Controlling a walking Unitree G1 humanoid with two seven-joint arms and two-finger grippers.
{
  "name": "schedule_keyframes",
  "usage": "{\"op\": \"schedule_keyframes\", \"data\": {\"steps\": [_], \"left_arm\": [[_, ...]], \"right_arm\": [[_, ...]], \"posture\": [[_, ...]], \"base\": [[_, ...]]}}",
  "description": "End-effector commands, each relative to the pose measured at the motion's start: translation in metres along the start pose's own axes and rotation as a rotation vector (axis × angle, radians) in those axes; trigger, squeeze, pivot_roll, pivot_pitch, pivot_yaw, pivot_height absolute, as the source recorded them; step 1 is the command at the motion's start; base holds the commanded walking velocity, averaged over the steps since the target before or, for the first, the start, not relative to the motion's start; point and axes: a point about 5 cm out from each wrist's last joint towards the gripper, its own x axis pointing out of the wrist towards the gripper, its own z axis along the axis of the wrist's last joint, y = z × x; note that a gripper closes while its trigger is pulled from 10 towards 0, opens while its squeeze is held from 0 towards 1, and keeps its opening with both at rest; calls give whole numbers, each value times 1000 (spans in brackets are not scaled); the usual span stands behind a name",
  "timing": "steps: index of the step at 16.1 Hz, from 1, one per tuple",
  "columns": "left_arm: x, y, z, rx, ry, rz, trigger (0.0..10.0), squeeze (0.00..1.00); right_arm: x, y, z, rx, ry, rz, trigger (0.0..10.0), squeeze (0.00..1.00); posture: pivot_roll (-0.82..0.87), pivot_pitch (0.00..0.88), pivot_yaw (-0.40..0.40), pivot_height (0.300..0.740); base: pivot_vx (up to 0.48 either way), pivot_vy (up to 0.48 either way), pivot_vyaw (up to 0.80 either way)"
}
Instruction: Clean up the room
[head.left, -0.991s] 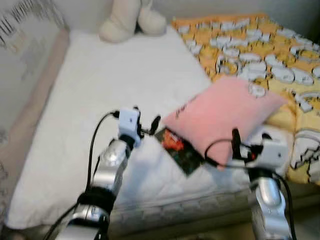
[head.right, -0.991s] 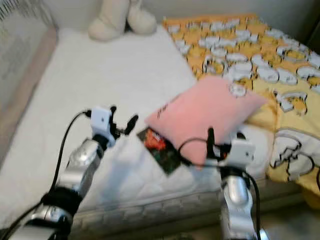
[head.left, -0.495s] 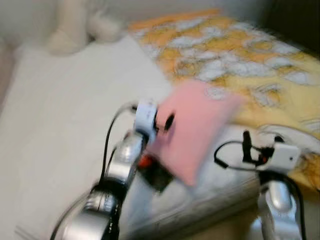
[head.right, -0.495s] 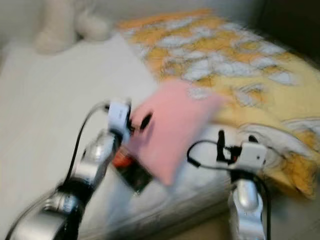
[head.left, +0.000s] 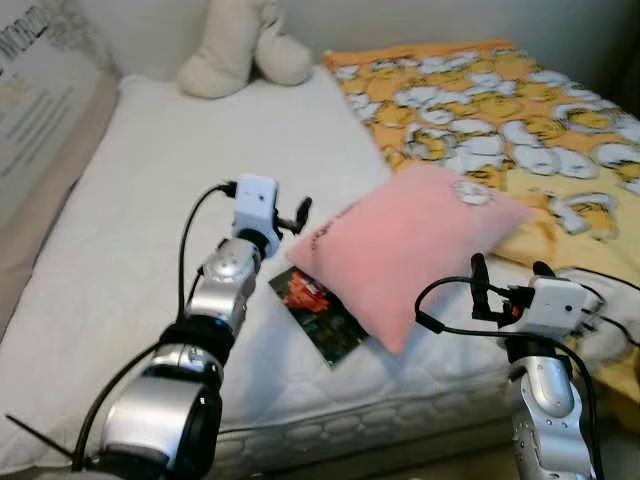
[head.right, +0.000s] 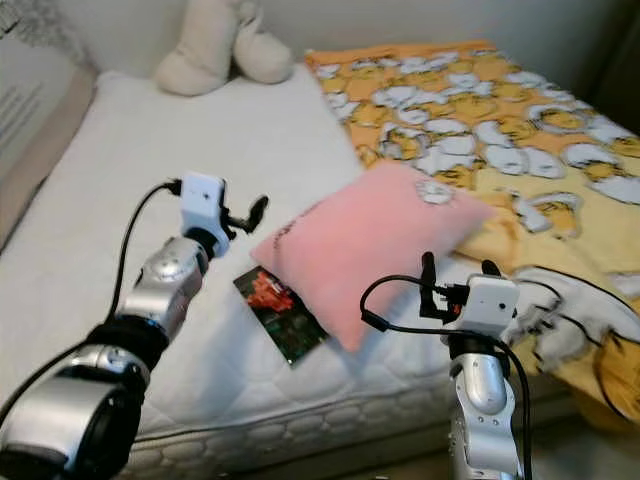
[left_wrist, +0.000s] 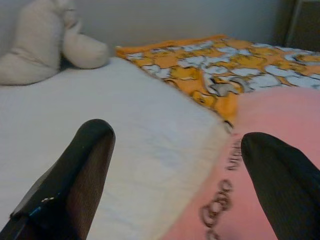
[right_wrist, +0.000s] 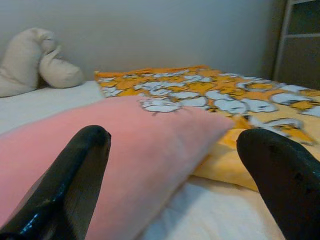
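Left gripper (head.left: 290, 215), fingers spread and empty, hovers just beside the upper-left end of the pink pillow (head.left: 420, 250), nearer it than the right gripper (head.left: 505, 283), likewise spread and empty at the pillow's near edge. The pillow lies on the white mattress (head.left: 150, 200), its long axis running from near-left to far-right, partly over the yellow cartoon-print blanket (head.left: 520, 110) and a dark printed booklet (head.left: 318, 313). Dark script on the pillow cannot be read.

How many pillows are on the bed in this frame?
1. The pink pillow lies near the bed's front edge, overlapping the yellow patterned blanket and a dark booklet. Others may be hidden out of frame.
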Motion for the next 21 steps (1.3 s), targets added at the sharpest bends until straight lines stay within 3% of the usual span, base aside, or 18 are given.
{"op": "schedule_keyframes", "data": {"steps": [1, 2, 3, 4, 8, 10, 13, 14, 16, 21], "left_arm": [[3, -2, 0, -4, 21, -18, 10000, 1000], [3, -3, 0, -4, 26, -24, 10000, 1000], [4, -4, 0, -14, 24, -31, 10000, 557], [3, -4, 1, -19, 8, -24, 10000, 0], [-15, -13, -18, -49, -41, -38, 10000, 0], [-23, -19, -33, -48, -7, -39, 10000, 0], [-24, -8, -28, -50, -39, 12, 10000, 0], [-33, -7, -28, -52, -71, 26, 10000, 0], [-45, -16, -31, -104, -95, 50, 10000, 0], [-46, -25, -31, -135, -90, 77, 10000, 0]], "right_arm": [[-1, 2, 1, 9, 1, 3, 10000, 0], [-1, 1, 1, 8, 2, 1, 10000, 0], [-2, -1, 1, 3, 6, -6, 10000, 0], [-2, -3, 0, -13, 14, -19, 10000, 0], [5, -12, 3, -48, 13, -38, 10000, 0], [7, -12, 4, -34, 13, -29, 10000, 0], [6, -8, 3, -26, 21, -14, 10000, 0], [5, -4, 2, -22, 30, 6, 10000, 0], [7, 1, 3, -15, 22, 36, 10000, 0], [12, 6, 7, -33, 16, 76, 10000, 0]], "posture": [[-162, 0, 67, 740], [-163, 0, 68, 740], [-164, 0, 71, 740], [-165, 0, 73, 740], [-144, 0, 62, 740], [-131, 0, 48, 740], [-115, 0, 38, 740], [-104, 0, 33, 740], [-92, 0, 24, 740], [-84, 0, 3, 740]], "base": [[0, 0, 0], [0, 0, 0], [0, 0, 0], [0, 0, 0], [0, 0, 0], [0, 0, 0], [0, 0, 0], [0, -469, 0], [0, -441, 0], [256, -403, 694]]}}
